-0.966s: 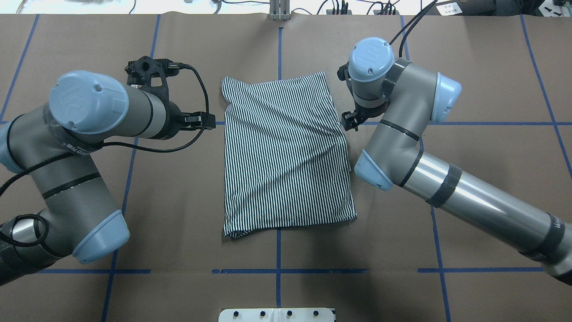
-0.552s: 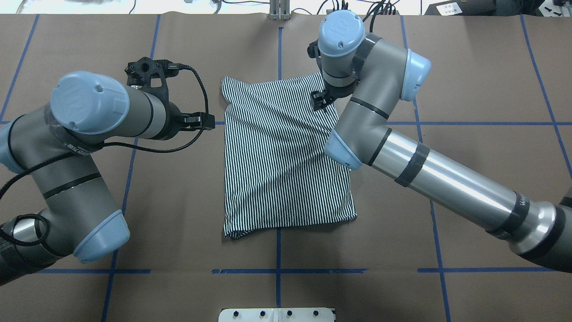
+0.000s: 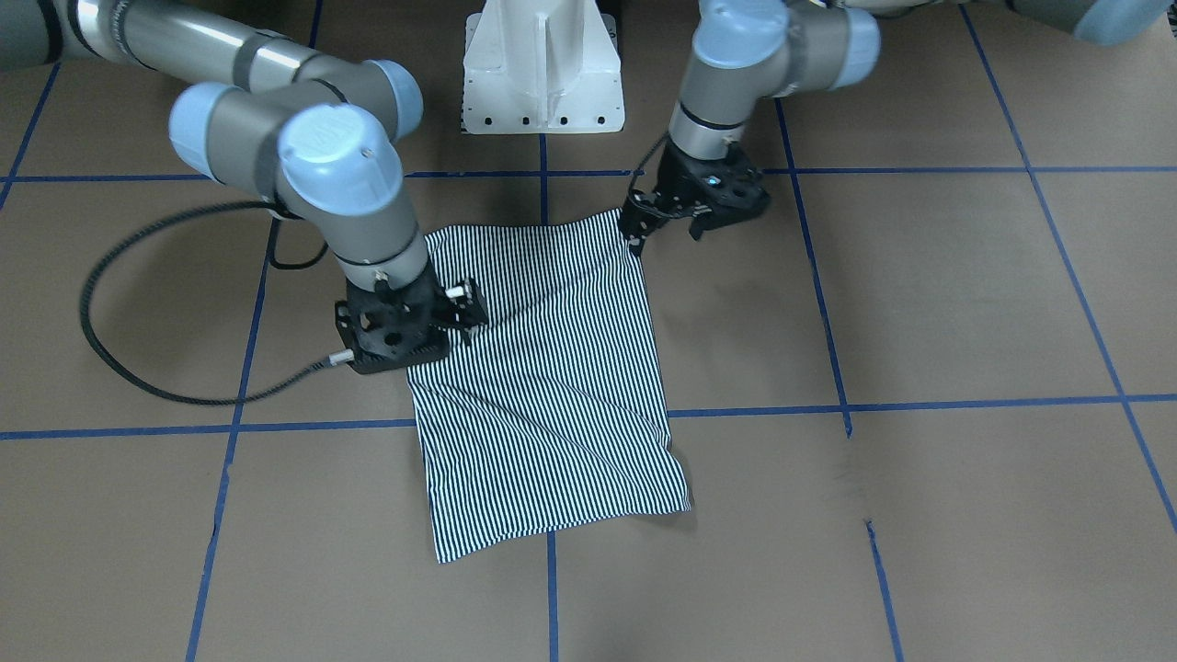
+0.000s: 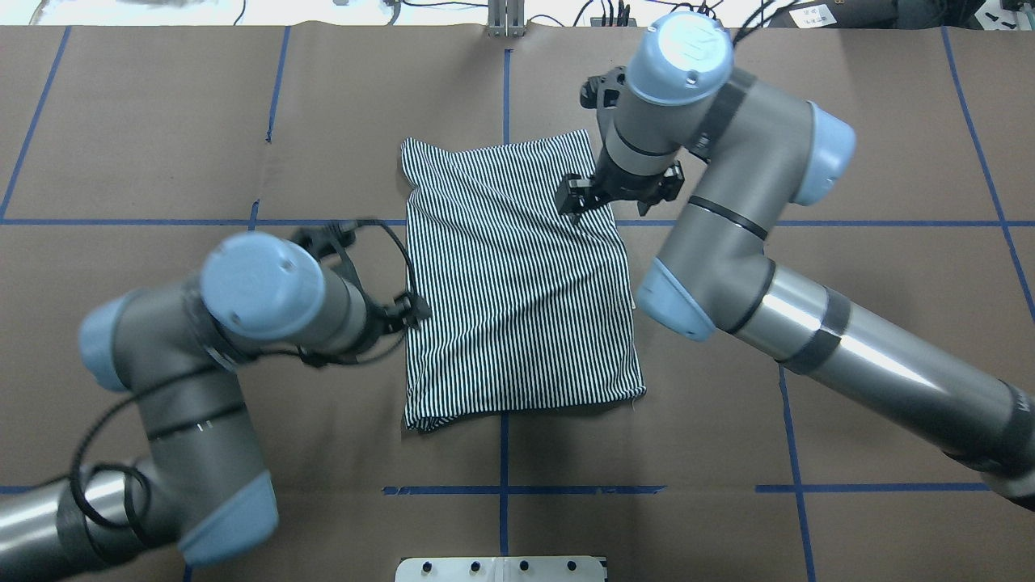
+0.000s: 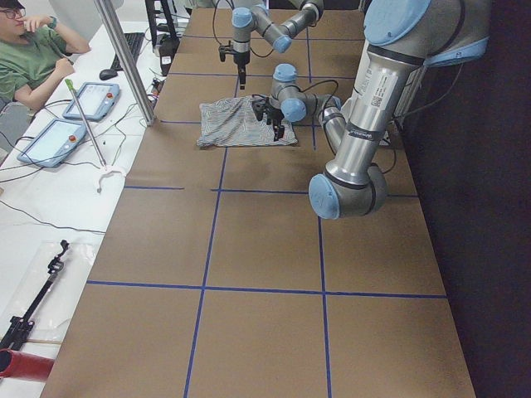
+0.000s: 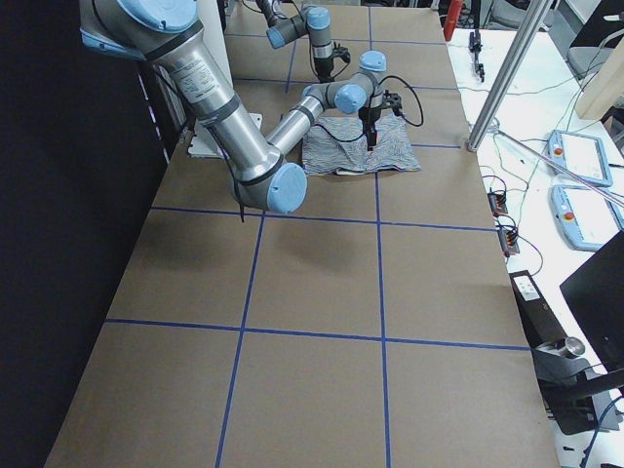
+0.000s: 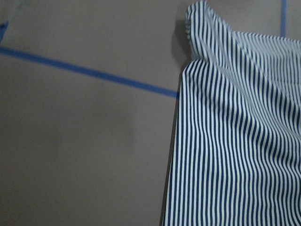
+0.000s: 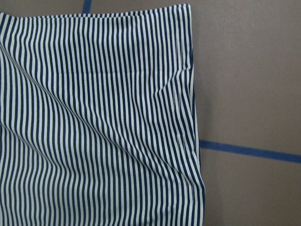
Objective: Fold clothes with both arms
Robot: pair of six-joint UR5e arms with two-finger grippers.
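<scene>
The striped polo shirt point(image 4: 517, 275) lies folded into a rectangle on the brown table, also in the front view point(image 3: 552, 386). Its collar, placket and patch are hidden. In the overhead view my left gripper point(image 4: 411, 311) sits at the middle of the shirt's left edge and looks open and empty. My right gripper point(image 4: 618, 192) hovers over the far right corner with its fingers spread, holding nothing. In the front view the left gripper point(image 3: 669, 228) is open beside the corner near the base, and the right gripper point(image 3: 460, 308) is at the opposite edge. Both wrist views show only cloth point(image 7: 235, 155) point(image 8: 94, 122) and table.
The white pedestal base point(image 3: 542, 74) stands at the robot's side of the table, just beyond the shirt. A black cable loop point(image 3: 138, 303) hangs off the right arm. Blue tape lines point(image 4: 503, 490) grid the brown table cover. An operator point(image 5: 33, 50) sits beyond the far edge.
My left arm has swung toward the robot, from beside the shirt's far left corner to the middle of its left edge. My right gripper has moved from beside the right edge over the far right corner.
</scene>
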